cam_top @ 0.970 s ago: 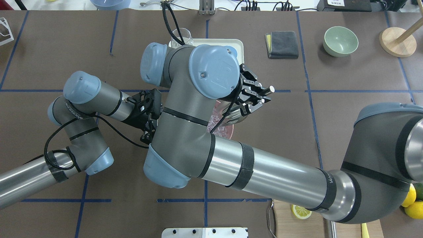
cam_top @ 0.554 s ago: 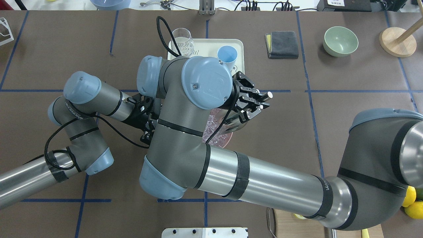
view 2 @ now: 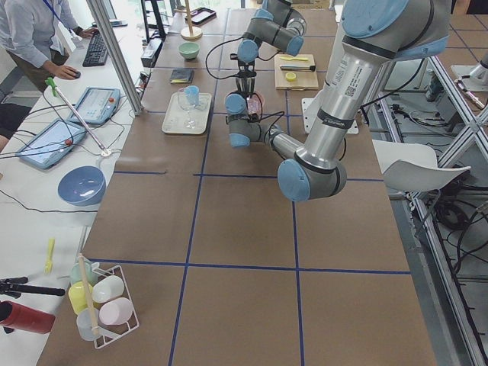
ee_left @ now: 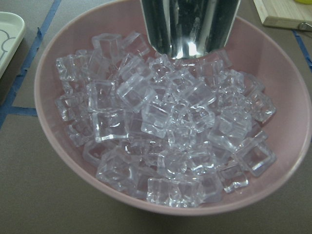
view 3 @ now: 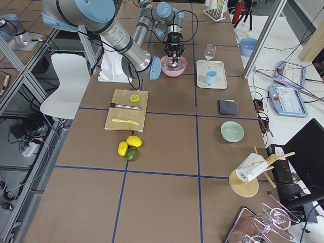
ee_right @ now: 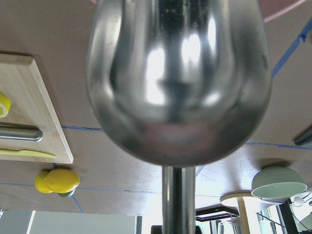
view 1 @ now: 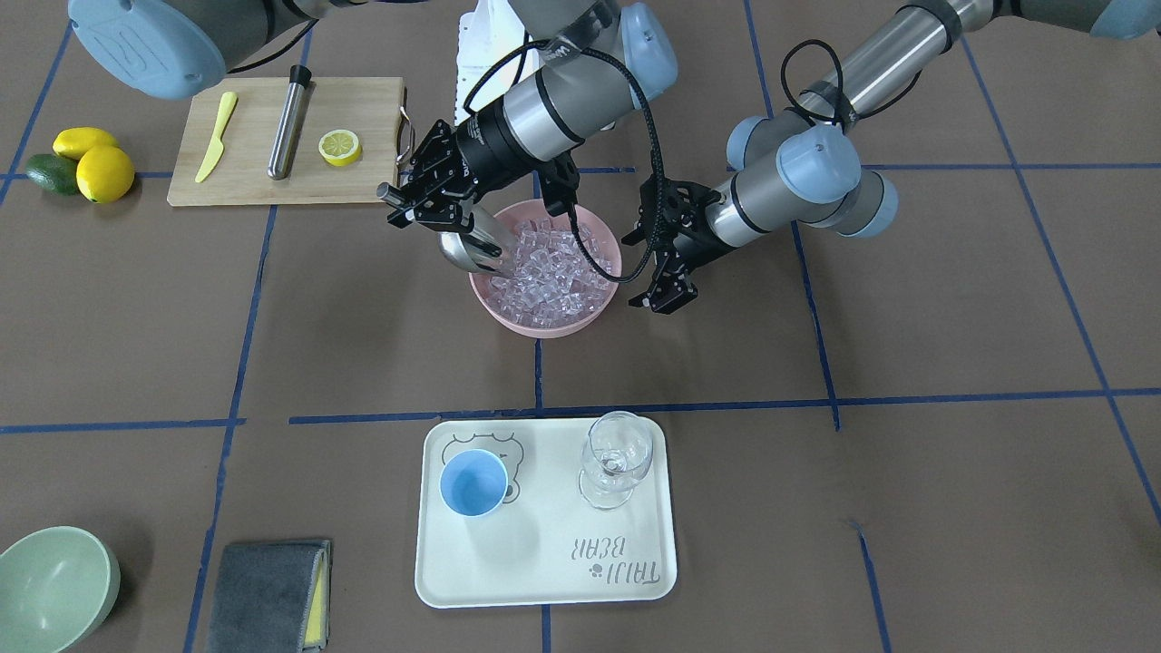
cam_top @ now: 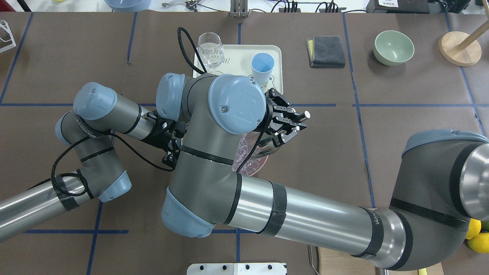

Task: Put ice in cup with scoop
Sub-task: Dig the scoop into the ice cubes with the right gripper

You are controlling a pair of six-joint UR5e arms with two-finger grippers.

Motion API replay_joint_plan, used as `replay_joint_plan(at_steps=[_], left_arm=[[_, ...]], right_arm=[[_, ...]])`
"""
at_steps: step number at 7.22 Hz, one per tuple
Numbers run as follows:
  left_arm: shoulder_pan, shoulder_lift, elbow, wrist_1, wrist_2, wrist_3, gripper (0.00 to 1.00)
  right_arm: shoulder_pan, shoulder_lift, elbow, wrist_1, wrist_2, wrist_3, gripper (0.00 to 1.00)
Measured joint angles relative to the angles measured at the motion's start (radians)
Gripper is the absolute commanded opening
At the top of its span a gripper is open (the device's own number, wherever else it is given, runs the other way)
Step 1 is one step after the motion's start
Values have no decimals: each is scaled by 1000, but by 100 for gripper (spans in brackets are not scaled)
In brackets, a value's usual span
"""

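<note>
The scoop [ee_left: 190,27] hangs low over the ice [ee_left: 165,131] heaped in the pink bowl [ee_left: 92,24].

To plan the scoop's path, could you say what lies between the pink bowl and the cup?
Front view: only bare table with a blue tape line, then the tray edge.

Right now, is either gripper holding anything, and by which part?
The right gripper holds the scoop by its thin handle. The left gripper is open and holds nothing.
</note>
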Motion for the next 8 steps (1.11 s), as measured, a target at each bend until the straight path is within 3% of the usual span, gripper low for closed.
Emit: replay_joint_plan(at_steps=[3,8], left_arm=[[1,0,3,-1,0,1,100],[0,-6,3,0,0,2,100]], right_arm=[[-8,-7,-17,44,0,6,0],[-12,-92,7,219,1,5,0]])
